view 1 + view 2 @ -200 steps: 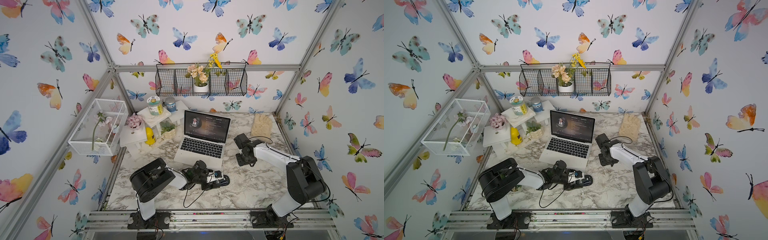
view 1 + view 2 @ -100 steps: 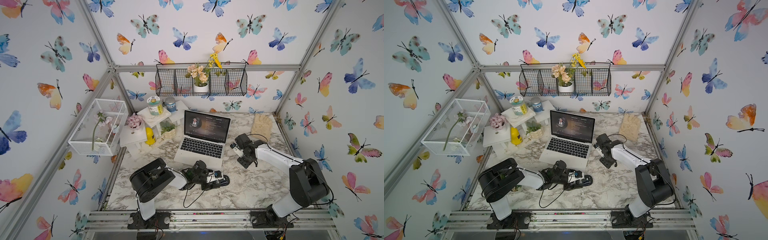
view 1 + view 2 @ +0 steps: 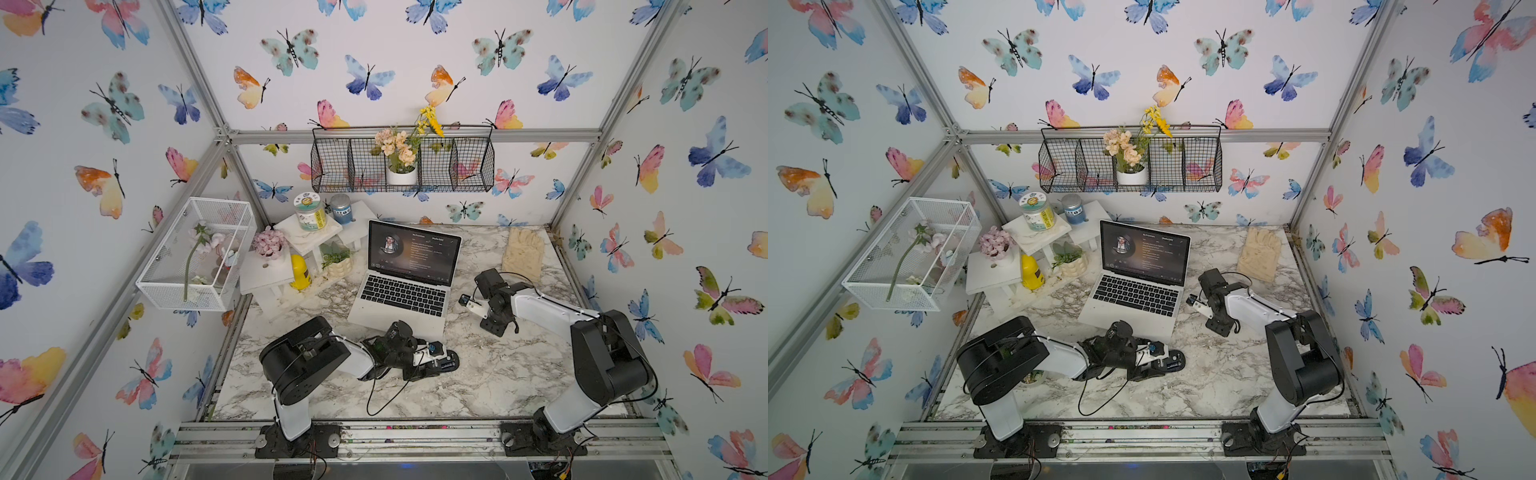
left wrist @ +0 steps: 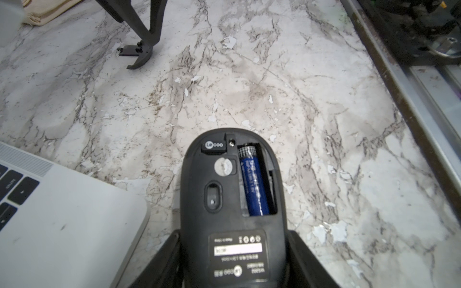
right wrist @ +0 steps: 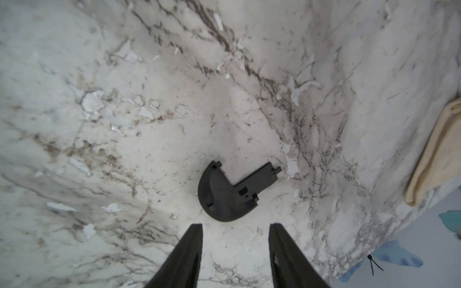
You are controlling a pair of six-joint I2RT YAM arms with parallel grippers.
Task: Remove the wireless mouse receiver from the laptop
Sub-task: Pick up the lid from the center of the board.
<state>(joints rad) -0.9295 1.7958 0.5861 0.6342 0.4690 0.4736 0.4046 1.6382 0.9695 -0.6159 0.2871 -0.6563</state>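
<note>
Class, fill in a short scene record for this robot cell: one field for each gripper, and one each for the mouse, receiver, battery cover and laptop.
left gripper: shut on the mouse, underside up
mouse: compartment open, blue battery inside
wireless mouse receiver: seated in the mouse's slot, beside the battery
battery cover: loose on the marble table
right gripper: open, empty, over the cover
laptop: open, screen lit, beside the mouse

Laptop (image 3: 401,295) open, black receiver (image 4: 215,145) slotted in mouse (image 4: 232,199).
</note>
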